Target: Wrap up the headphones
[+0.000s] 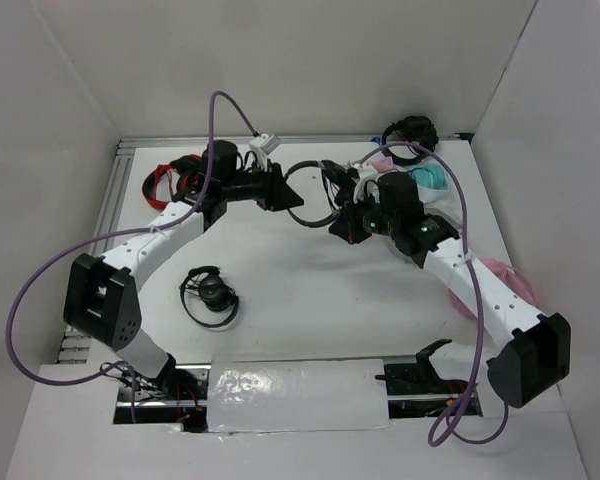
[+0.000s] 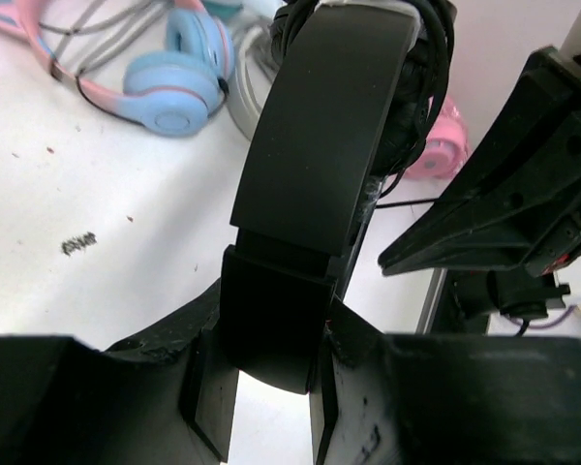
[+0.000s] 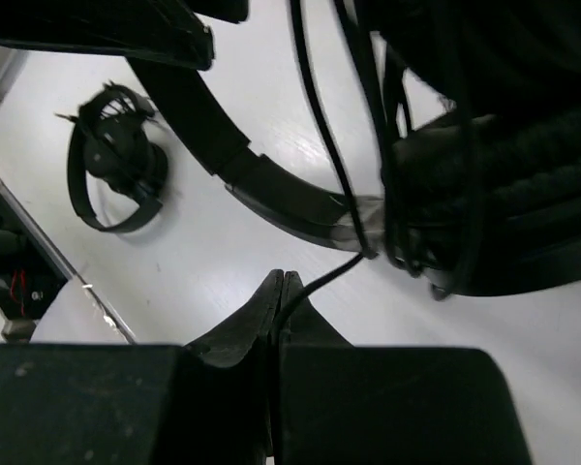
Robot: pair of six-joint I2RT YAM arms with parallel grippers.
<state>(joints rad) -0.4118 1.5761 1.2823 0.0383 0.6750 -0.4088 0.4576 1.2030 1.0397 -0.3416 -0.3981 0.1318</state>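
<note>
The headphones (image 2: 320,145) are held over the far middle of the counter (image 1: 310,290), between the two sets of jaws. The broad black headband is pinched by the left jaws, which are closed flat against its two faces – the band rises out of them towards the ear pads (image 3: 504,184). Several strands of the thin black cable (image 3: 326,275) are seen lying across and around those pads. One strand runs down from the pads to the right jaws, which are pressed together with it caught at their tips. The right jaws are placed just beside the ear pads, on the side away from the left jaws.

A compact black pair (image 1: 212,295) is seen lying on the near half of the counter, well apart from the held pair. A red pair (image 1: 165,180) lies at the far left edge. A blue pair (image 2: 179,87) and a pink pair (image 2: 436,150) lie at the far right – beyond the held headphones in the left wrist view.
</note>
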